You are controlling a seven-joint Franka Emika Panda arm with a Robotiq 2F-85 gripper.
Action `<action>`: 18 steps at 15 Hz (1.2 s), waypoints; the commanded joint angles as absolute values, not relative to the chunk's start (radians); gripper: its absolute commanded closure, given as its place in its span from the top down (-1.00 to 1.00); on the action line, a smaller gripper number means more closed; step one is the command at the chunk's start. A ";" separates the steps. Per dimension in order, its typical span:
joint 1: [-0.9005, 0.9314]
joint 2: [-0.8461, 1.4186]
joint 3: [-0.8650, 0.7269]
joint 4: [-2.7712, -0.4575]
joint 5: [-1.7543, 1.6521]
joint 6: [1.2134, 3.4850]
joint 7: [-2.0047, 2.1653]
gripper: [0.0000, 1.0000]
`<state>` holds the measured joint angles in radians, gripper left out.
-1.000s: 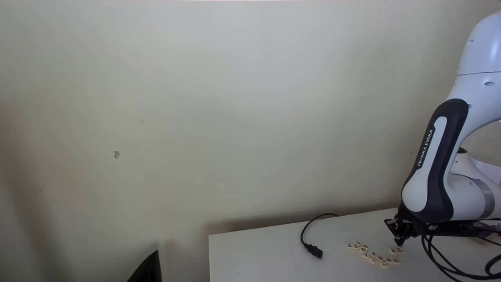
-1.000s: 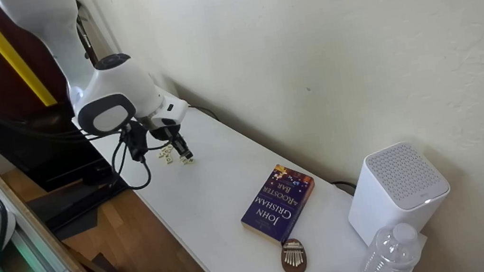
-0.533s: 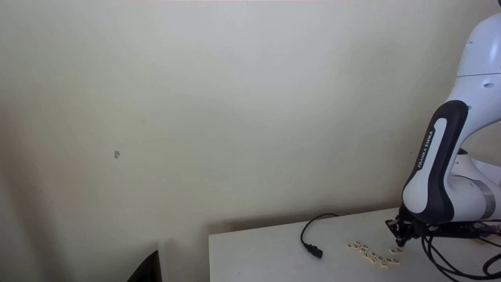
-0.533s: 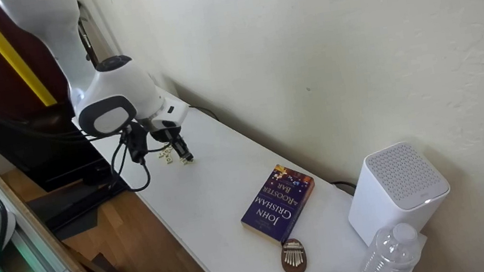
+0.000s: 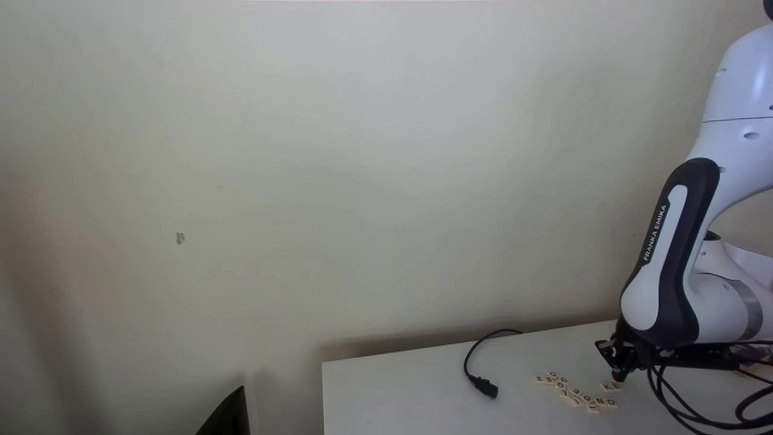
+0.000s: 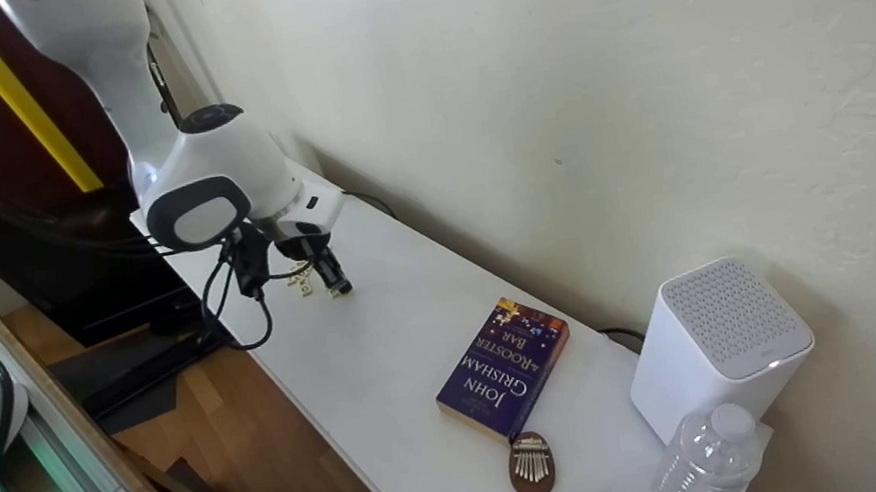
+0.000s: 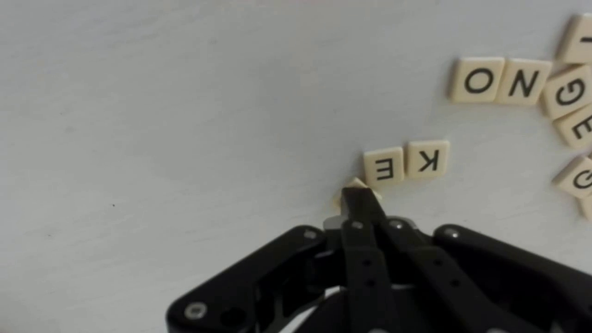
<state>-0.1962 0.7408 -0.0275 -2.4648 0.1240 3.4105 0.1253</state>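
On the table [image 7: 162, 138], a cream tile [image 7: 356, 183] peeks corner-first past the clenched gripper [image 7: 360, 193] blocking it, the E tile [image 7: 384, 166] at one o'clock and K tile [image 7: 428, 159] at two in the wrist view.

The glossy white, smoothly rounded robot arm [image 5: 737, 148] is crossed by a thin dark seam [image 5: 740, 119] and dotted with small oval recesses [image 5: 750, 136]. A curved charcoal trim panel [image 5: 682, 241] frames a long white inlay [image 5: 649, 287], with white capitals [image 5: 655, 233] reading "FRANKA EMIKA" along one edge. A dull silver-grey ring [image 5: 750, 308] bands a white cylindrical section [image 5: 718, 305]. In an exterior view, a round black cap [image 6: 210, 118] sits on the bulging white wrist [image 6: 252, 161], beside a dark oval pad [image 6: 179, 200] with a pale grey centre [image 6: 205, 222]. A boxy black housing [image 6: 251, 261] carries looped, rubbery black cables [image 6: 268, 315]. The matte black claw [image 7: 364, 203] has slim straight fingers [image 7: 370, 259] and rounded link bars [image 7: 249, 270], fastened with small silvery screws [image 7: 195, 310].
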 commanded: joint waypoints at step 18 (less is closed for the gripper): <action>-0.157 0.731 -0.066 -2.428 0.235 3.220 0.270 -1.00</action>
<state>-0.1795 0.7122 -0.0577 -2.4417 0.1827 3.2548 0.2307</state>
